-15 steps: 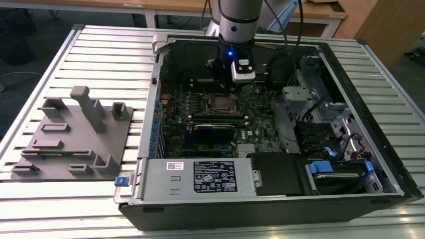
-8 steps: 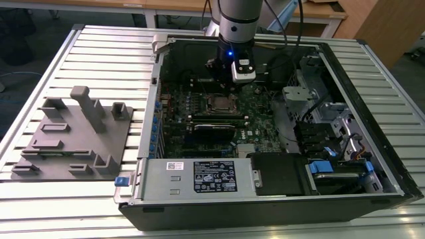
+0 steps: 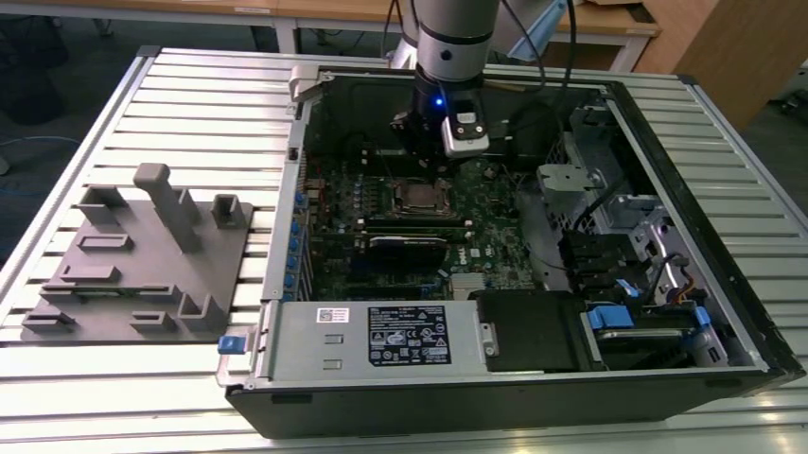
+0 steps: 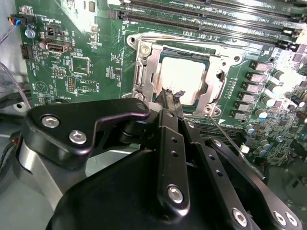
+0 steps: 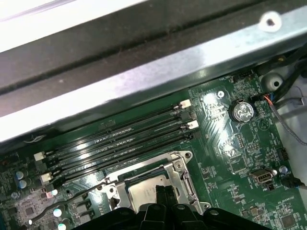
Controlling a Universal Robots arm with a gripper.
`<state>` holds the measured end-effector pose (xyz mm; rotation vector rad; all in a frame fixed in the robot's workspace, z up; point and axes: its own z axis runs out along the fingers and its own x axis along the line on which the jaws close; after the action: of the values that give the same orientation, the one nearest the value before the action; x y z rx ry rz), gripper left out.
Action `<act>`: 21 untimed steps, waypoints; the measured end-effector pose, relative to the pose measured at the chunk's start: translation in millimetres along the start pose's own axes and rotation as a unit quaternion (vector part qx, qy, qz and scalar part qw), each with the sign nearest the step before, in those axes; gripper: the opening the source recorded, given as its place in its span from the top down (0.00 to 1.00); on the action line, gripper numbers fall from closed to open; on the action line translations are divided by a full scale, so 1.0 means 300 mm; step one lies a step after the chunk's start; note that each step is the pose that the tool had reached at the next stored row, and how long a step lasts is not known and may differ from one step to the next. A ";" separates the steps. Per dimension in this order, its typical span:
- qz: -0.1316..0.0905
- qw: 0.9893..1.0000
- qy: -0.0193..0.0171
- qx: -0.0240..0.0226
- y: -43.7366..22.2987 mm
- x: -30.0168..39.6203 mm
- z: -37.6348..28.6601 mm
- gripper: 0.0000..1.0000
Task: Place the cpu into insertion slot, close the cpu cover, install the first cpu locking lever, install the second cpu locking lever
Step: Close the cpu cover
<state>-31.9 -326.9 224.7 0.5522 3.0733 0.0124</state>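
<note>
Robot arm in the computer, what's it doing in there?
The robot arm is reaching into an open computer case. Its hand, shut, sits at the edge of the cpu, which already lies in its insertion slot on the green motherboard. The silvery cpu cover frames the chip.

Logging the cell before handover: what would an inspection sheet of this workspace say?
Surface: slatted table, bearing an open PC case.
Job's things: cpu seated, cover down around it; a thin lever looks unlatched.
Clutter: grey fixture on the exterior view's left.
Grippers: the gripper is shut, tips at the cover's edge.
Cables: black cables by the arm; wires inside the case.
Surroundings: wooden furniture behind.
</note>
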 end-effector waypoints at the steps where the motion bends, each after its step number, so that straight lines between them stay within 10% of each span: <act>1: -0.005 1.000 0.000 0.000 0.000 0.000 0.000 0.90; 10: -0.063 0.998 0.001 -0.001 0.000 0.000 0.002 0.90; 21: -0.073 0.997 0.001 -0.001 0.000 0.000 0.002 0.90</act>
<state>-31.9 -326.9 224.0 0.3271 3.1060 0.0144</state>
